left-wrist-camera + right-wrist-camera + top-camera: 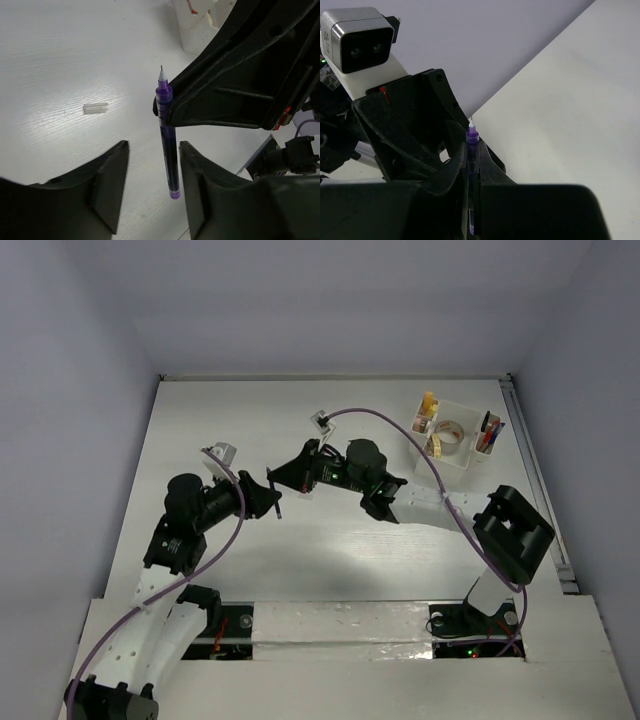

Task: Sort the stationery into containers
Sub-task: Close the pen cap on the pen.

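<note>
My right gripper (472,148) is shut on a thin purple pen (472,136) and holds it upright above the table, tip up. The pen's lower end (169,165) hangs between the fingers of my left gripper (155,146), which stands open with a gap on each side of the barrel. The two grippers meet at the table's middle left, left gripper (266,498) facing right gripper (288,480). The cream-white organizer (468,462) stands at the far right and holds beige tape rolls (450,430), a yellow block (429,400) and pens (487,435).
A small clear pen cap (95,108) lies on the white table to the right of the pen. A corner of the organizer (200,35) shows at the top of the left wrist view. Purple cables loop over both arms.
</note>
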Tool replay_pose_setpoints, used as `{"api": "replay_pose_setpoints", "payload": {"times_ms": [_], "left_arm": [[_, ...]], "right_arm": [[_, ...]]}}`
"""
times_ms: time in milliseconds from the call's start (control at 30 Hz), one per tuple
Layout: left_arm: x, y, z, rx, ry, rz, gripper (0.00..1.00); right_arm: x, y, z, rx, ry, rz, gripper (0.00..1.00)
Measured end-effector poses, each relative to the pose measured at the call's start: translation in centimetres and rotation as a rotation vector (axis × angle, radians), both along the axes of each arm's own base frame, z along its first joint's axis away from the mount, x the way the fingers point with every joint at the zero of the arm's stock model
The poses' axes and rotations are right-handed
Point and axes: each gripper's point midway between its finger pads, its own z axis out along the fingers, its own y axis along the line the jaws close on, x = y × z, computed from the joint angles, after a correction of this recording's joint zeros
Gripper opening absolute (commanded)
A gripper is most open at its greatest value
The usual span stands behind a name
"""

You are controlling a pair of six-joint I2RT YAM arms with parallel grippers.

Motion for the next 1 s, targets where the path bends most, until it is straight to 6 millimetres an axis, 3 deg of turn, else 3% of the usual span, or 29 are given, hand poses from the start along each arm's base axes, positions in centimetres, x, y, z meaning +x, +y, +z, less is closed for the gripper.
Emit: {"api": "replay_pose_setpoints", "payload": {"times_ms": [100,300,467,500,733,867,1000], "left_arm": [[0.0,-0.1,0.1,-0.004,-0.002,-0.009,0.32],[-0.2,-0.5,0.2,-0.014,-0.002,-0.036,0.33],[-0.4,-0.9,0.3,-0.028,0.006,-0.063,0.10],[-0.4,-1.0,0.4,-0.031,0.002,-0.067,0.00],[-0.5,-1.0,0.6,-0.034,-0.009,-0.071,0.00],[-0.5,-1.0,0.7,-0.035,-0.013,-0.072,0.00],[-0.5,-0.7,0.9,-0.028,-0.025,-0.051,0.00]], "right_arm": [[-0.1,0.0,0.2,0.014,0.005,0.002,0.00],[-0.1,0.0,0.9,0.041,0.007,0.004,0.00],[-0.1,0.0,1.1,0.049,0.003,0.004,0.00],[-0.1,0.0,1.1,0.049,0.004,0.003,0.00],[0.0,0.0,1.2,0.055,0.002,-0.004,0.01],[0.2,-0.3,1.3,0.043,-0.003,-0.023,0.27],[-0.1,-1.6,1.9,0.028,-0.019,-0.037,0.44]]}}
